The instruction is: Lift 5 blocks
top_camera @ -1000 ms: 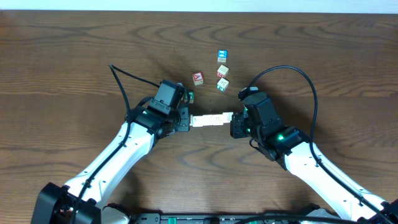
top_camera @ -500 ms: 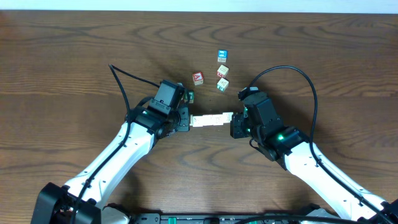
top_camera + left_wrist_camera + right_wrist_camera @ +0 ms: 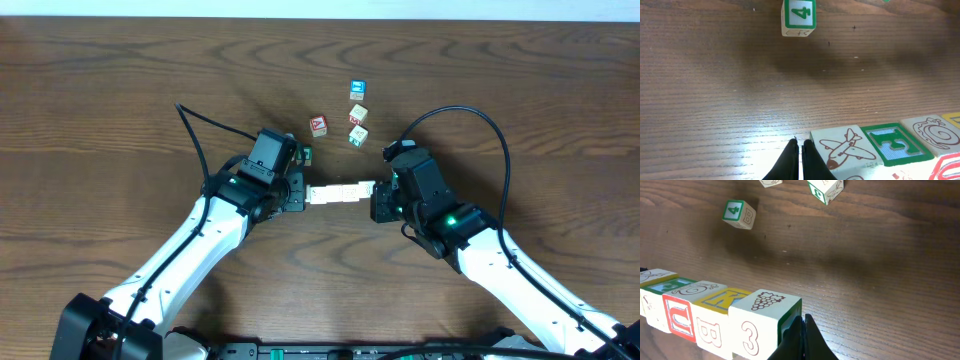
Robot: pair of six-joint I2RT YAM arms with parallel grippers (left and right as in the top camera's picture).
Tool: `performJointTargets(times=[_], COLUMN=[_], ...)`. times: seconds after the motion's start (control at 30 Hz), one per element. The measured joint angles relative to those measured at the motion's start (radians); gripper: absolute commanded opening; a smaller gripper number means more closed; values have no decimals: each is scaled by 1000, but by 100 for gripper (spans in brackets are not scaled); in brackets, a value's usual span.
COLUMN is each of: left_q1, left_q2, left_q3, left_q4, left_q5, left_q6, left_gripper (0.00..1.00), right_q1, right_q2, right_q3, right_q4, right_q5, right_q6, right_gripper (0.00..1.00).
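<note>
The brown wooden counter (image 3: 120, 80) carries the loose cubes, and both arms reach inward over it. The left gripper (image 3: 300, 194) and the right gripper (image 3: 378, 190), each with fingers pressed together, butt against opposite ends of the blocks (image 3: 340, 192), five in a tight row between them. Beyond the row lie a green "4" cube (image 3: 307, 155), a red cube (image 3: 318, 125) and a blue cube (image 3: 356, 90).

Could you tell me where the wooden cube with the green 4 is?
Overhead view: the wooden green-4 cube sits alone on the table beside the left end effector, beyond the row of cream wooden blocks.
</note>
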Motion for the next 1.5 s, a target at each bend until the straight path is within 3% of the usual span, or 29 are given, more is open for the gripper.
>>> performJointTargets(times=[1.5], left_q1=[0], left_q2=[-50], left_q3=[0], left_q4=[0], left_q5=[-7], left_q6=[-4], left_gripper=[7], right_q1=[0], right_q2=[-3], right_q3=[19], right_q4=[-16], right_q5=[2], right_q6=[0], right_gripper=[1])
